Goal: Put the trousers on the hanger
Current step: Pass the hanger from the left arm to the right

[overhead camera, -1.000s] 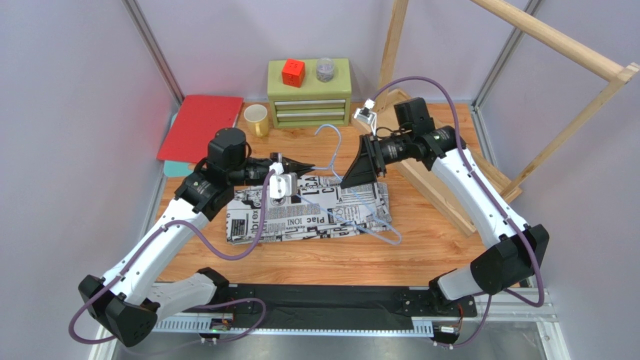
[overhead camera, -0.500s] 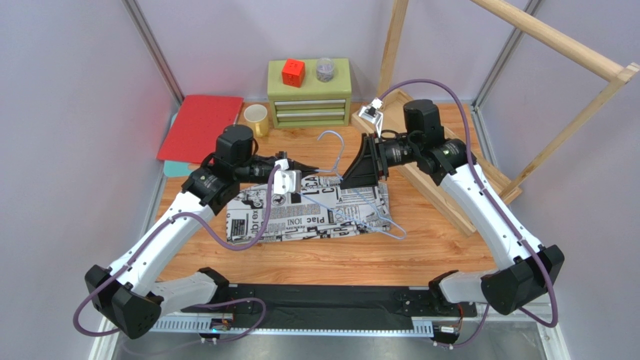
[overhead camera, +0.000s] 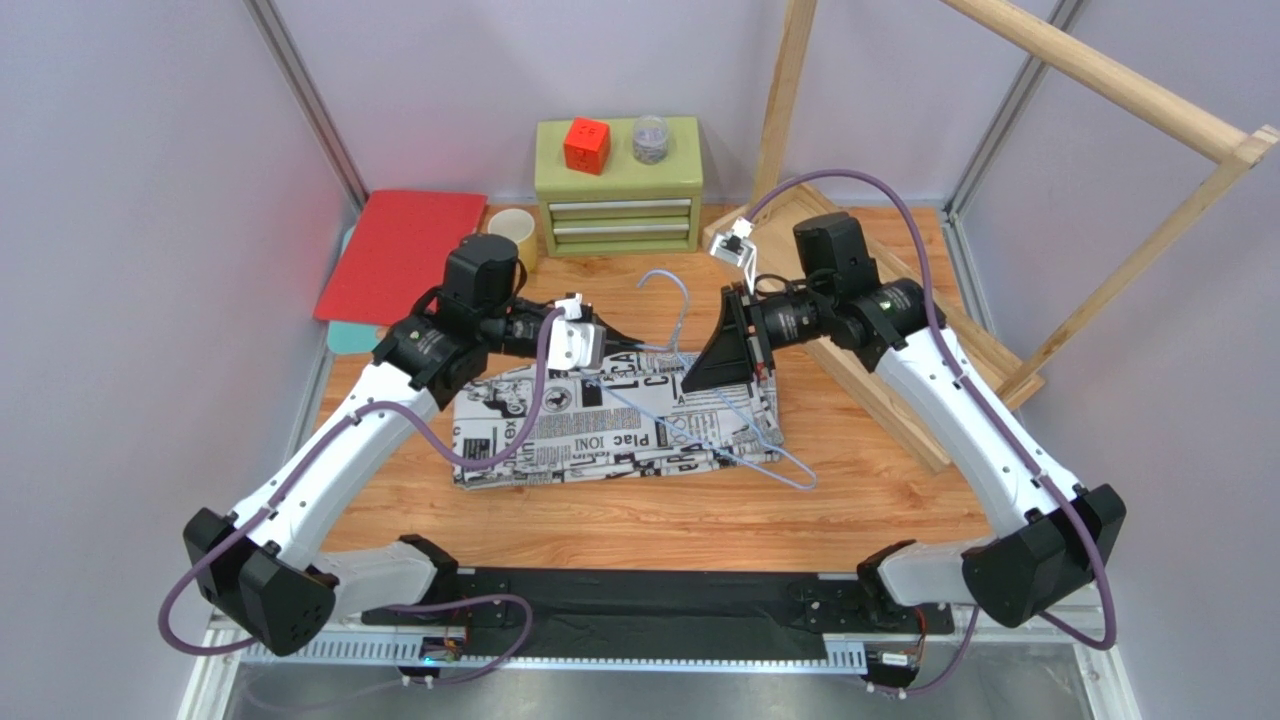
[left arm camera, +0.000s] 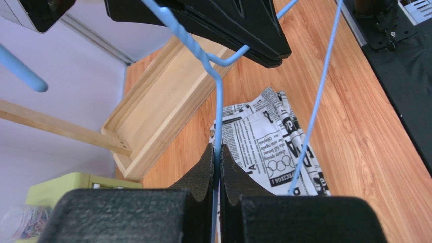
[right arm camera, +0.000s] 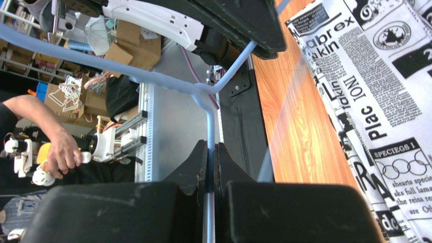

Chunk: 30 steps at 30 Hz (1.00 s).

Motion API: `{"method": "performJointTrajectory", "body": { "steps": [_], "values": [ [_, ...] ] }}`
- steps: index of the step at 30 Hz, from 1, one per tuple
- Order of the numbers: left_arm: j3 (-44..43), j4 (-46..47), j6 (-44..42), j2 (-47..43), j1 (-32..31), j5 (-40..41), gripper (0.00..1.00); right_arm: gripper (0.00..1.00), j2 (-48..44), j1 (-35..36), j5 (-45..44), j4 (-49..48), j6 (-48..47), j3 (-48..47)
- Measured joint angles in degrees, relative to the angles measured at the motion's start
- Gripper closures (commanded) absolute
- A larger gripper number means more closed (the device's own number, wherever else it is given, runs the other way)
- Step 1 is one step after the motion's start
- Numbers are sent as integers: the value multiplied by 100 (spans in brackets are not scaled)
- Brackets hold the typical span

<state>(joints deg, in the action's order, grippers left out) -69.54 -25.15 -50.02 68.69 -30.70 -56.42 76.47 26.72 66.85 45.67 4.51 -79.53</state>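
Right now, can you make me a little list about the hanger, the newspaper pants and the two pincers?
trousers: folded flat on the table
hanger: held over the trousers, nothing draped on it
left pincer: shut on the hanger's wire
right pincer: shut on the hanger's wire
job so far: trousers not yet on the hanger
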Motion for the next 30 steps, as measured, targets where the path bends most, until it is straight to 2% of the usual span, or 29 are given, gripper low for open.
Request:
{"method": "performJointTrajectory", "body": {
  "steps": [1,2,3,4,6,7,8,10,13,17,21,24,30],
  "values": [
    [0,-52,33,4,2,-20,91,100,0,-2,-24,28,24,11],
    [-7,-76,76,15,4,-24,75,100,0,-4,-44,44,42,26],
    [-28,-90,164,42,13,-15,49,100,-7,-4,-63,4,138,50],
    [-44,-74,304,57,35,0,45,100,-13,-9,-83,-46,214,76],
    [-35,153,1040,52,210,92,36,100,-136,-66,-166,-822,957,595],
    [7,348,1576,9,398,151,33,100,-208,-85,-188,-920,1080,693],
    [74,549,2068,-70,625,247,26,100,-334,-133,-302,-1491,1606,1095],
    [374,841,3119,-387,1283,487,25,100,-592,-225,-632,-2282,2444,1845],
    [839,702,4380,-968,2312,916,25,100,-841,-286,-1523,-3462,3742,2800],
    [1429,-149,5375,-1502,3528,1405,25,100,-929,-83,-2944,-4487,4865,3495],
    [2081,-938,5982,-1357,4555,1532,24,100,-833,284,-3851,-5058,5490,3654],
    [2496,-1333,6341,-964,4953,1650,24,100,-756,555,-4435,-5451,5641,3696],
    [2660,-1733,6800,-308,5018,2175,21,100,-448,1161,-5233,-6301,5549,3884]
  ]
}}
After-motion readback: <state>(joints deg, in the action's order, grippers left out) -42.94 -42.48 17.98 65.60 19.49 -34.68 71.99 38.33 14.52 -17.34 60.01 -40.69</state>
